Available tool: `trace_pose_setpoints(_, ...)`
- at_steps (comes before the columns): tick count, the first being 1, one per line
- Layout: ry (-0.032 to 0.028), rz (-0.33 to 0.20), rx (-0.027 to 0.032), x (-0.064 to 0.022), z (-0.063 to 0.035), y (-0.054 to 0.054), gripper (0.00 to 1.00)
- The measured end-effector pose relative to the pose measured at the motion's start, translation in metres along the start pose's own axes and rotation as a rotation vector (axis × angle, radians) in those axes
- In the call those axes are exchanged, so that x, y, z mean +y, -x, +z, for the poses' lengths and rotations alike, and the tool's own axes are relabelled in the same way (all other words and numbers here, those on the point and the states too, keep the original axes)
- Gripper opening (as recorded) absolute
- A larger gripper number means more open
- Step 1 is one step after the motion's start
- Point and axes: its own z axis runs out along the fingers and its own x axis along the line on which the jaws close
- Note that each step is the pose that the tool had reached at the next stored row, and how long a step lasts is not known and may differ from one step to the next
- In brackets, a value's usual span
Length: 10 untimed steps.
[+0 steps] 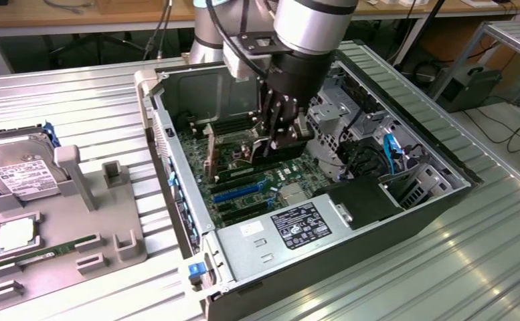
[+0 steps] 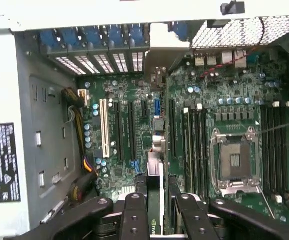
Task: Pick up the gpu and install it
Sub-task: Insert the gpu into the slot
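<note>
The gpu [image 2: 155, 200] sits edge-on between the gripper [image 2: 157, 210] fingers, clamped at partway closure, with its long axis running away from the wrist camera toward the row of rear slot covers [image 2: 97, 62]; the silver bracket end [image 2: 157, 107] points that way. In the wrist view the card hangs over the motherboard [image 2: 134, 130], in line with the gap between the black expansion slots [image 2: 127, 130] and the memory slots [image 2: 194, 145]; contact with a slot cannot be judged. Exterior view: the arm [image 1: 309, 27] comes down near-vertical into the open computer case [image 1: 438, 200], gripper [image 1: 282, 137] low over the board, card [image 1: 264, 148] mostly hidden behind the fingers. The empty CPU socket [image 2: 234, 160] lies beside the memory slots. Power supply [image 1: 282, 237] is at the near end of the case. On the exterior view's left, a grey fixture tray [image 1: 63, 234] holds a hard drive [image 1: 14, 170] and a green memory stick [image 1: 41, 254]. The lower card edge is cut off by the wrist frame.
</note>
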Motion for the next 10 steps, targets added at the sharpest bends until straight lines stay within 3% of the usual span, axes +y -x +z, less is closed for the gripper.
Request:
trace_pose_setpoints(2, 0.0000, -0.004, 0.0001, 0.0069, 0.0057, 0.000, 0.26)
trace_pose_setpoints(5, -0.0047, -0.012, 0.0004, 0.0141, 0.0146, -0.001, 0.26)
trace_pose_setpoints(10, -0.0097, -0.028, 0.0005, 0.0173, 0.0306, 0.008, 0.26)
